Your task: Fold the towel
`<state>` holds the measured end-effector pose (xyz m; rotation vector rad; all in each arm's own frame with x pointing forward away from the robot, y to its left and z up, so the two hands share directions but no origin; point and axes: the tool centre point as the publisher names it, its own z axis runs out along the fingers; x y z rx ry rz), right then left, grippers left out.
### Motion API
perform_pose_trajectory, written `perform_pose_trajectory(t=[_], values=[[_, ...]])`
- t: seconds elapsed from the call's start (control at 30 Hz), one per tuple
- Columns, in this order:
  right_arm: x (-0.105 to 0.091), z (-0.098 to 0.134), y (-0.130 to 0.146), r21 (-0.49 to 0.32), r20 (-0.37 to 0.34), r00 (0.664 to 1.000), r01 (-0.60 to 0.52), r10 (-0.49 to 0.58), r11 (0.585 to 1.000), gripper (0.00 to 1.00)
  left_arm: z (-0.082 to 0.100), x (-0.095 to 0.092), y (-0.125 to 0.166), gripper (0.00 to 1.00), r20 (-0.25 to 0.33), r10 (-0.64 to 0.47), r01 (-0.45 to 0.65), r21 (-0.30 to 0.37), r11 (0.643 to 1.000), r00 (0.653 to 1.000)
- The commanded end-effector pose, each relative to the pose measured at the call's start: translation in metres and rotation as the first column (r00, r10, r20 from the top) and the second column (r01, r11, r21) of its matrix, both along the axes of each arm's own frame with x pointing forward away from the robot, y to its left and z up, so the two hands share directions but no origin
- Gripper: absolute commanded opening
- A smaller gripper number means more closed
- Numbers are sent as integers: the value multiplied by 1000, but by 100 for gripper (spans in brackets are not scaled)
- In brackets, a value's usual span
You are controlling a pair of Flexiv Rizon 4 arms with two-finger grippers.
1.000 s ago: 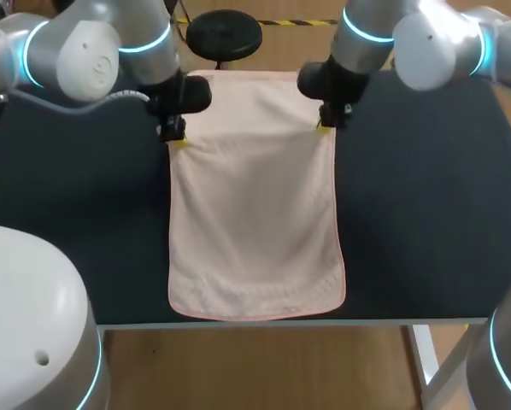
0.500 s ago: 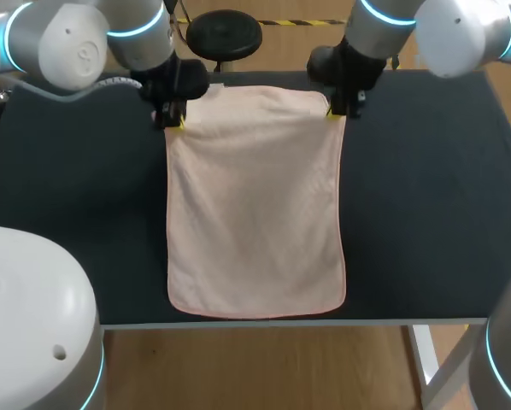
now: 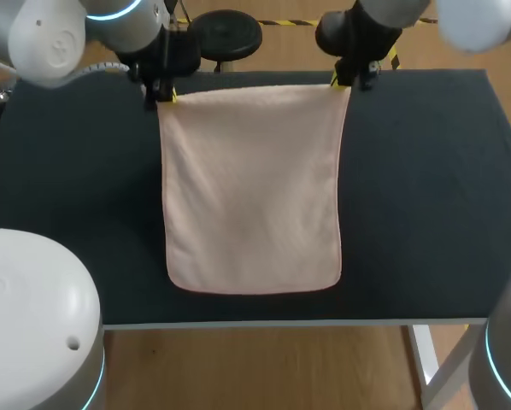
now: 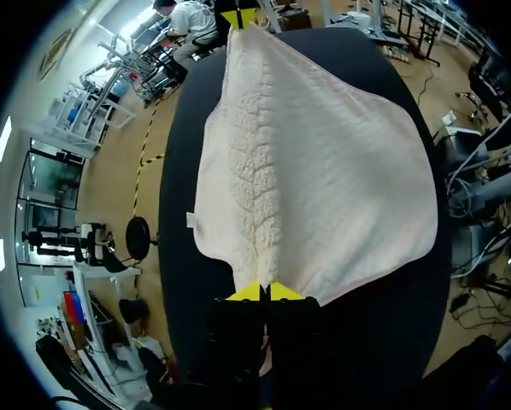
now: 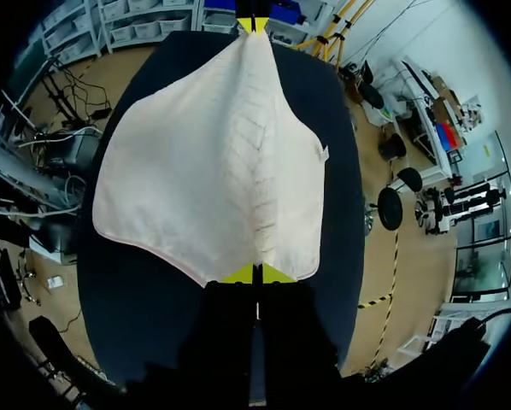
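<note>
A pale pink towel (image 3: 251, 188) is stretched lengthwise down the middle of the black table (image 3: 426, 188). A fold across it is pulled taut between my two grippers. My left gripper (image 3: 166, 94) is shut on the towel's left side edge, and my right gripper (image 3: 339, 83) is shut on the right side edge. In the left wrist view the towel (image 4: 324, 171) runs from my left gripper (image 4: 262, 292) to the right gripper (image 4: 241, 17) ahead. In the right wrist view the towel (image 5: 204, 162) spans from my right gripper (image 5: 255, 273) to the left gripper (image 5: 254, 23). The near hem lies on the table.
Bare dark tabletop (image 3: 76, 171) stretches on both sides of the towel. The table's front edge (image 3: 264, 323) runs a short way below the towel's near hem. Both arms come in over the far corners.
Both grippers have risen with the towel's side edges. The held fold is drawn out straight, and the near hem has slid away from the front edge.
</note>
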<state>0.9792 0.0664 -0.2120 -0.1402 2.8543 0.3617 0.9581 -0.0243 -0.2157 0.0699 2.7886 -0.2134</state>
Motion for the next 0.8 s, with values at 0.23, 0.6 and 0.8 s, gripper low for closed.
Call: perform_pose_trajectory(t=[0.23, 0.6, 0.8], values=[[12, 39, -4, 28, 51, 996, -70, 69, 997, 0, 48, 16, -6, 0, 47, -8, 8, 16, 1000, 999], [37, 75, -2, 13, 112, 986, -122, 120, 992, 0, 82, 45, -19, 0, 89, -49, 47, 25, 999, 995], [61, 93, -5, 18, 137, 981, -138, 134, 990, 0, 96, 68, -19, 0, 133, -45, 39, 48, 998, 990]])
